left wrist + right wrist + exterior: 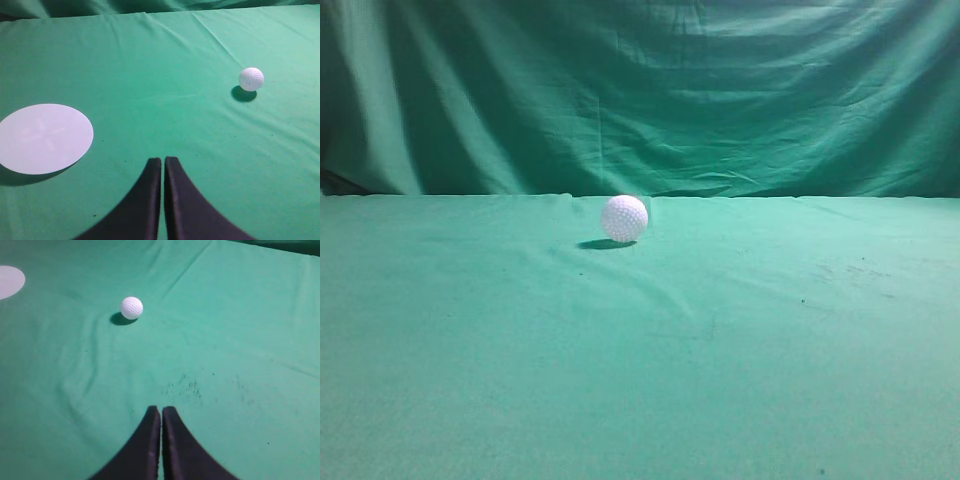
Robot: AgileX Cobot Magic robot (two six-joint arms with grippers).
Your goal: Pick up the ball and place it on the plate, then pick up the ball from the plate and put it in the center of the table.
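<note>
Ball (625, 218) on table (640, 380), apart from plate (44, 138).

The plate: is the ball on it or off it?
Off. The plate lies bare; the ball rests apart on the table.

A small white dimpled ball (625, 218) of hard-looking plastic is sitting on the matt, wrinkled green cloth table (640, 380). The flat pale round plate (44, 138) is looking smooth and papery. Dark matt gripper fingers (150, 450) are showing no shine.
</note>
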